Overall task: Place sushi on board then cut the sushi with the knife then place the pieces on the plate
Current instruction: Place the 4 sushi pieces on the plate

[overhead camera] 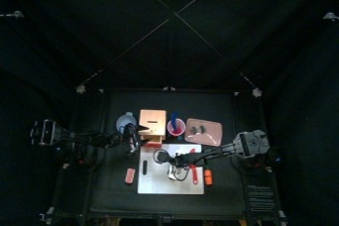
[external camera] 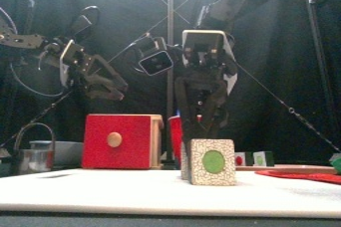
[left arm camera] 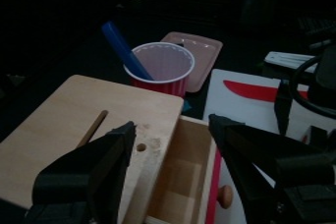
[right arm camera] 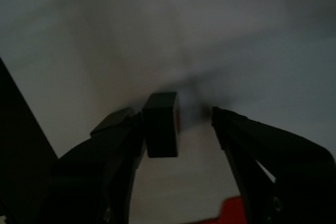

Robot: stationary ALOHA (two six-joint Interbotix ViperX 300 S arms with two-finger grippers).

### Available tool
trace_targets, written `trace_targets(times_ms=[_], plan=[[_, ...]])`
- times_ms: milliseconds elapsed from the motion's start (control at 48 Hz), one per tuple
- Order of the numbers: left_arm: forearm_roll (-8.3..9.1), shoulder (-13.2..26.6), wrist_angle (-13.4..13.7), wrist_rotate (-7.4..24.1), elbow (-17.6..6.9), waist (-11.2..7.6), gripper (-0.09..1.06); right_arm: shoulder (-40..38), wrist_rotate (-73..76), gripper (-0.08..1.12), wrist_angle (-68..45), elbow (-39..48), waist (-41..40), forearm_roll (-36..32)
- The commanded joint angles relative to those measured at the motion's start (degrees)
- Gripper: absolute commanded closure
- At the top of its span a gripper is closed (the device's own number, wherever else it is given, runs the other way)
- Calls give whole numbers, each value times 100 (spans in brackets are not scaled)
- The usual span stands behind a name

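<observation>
Black curtains close the back, and the black bench (overhead camera: 93, 185) carries a white cutting board (overhead camera: 159, 184) in the lower middle of the top view. On it two sushi pieces stand side by side at the centre of the front view, the front one's pale face with a green centre toward the camera. The right tool (external camera: 208, 129) hangs directly over one of them, jaws parted to either side of its top, with a gap showing on one side. The left tool (left arm camera: 174, 135) is spread wide above the wooden box (left arm camera: 98, 120), left of centre. A red cup (left arm camera: 160, 63) holding a blue stick (left arm camera: 118, 41) stands just right of the box.
</observation>
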Motion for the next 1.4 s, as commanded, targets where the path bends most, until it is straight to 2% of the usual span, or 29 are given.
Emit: trace_targets(times_ms=[21,125,312,521,667,771,938,1125,1396], plan=[[-9,-53,-26,0,-44,-9,3,-149,0,37,-35,-26,-9,-9],[0,-53,-26,0,-18,-9,3,-387,88,48,0,167,-44,-35],[-9,-53,-26,-9,-44,-88,3,-1485,439,47,378,817,-431,-97],[0,-53,-26,18,-53,-105,3,-2979,2048,47,536,2646,-1547,-747],[9,-53,-26,26,-70,-88,3,-3524,3270,47,466,3445,-2303,-1617],[9,-53,-26,26,-70,-70,3,-3454,3419,47,369,3507,-2689,-2162],[0,-53,-26,26,-44,-70,3,-3173,3410,47,53,3516,-3401,-2312],[9,-53,-26,26,-53,-79,3,-2848,3419,44,-316,3507,-3700,-2153],[70,-53,-26,35,-35,-79,3,-2698,3454,27,-378,3463,-3656,-1740]])
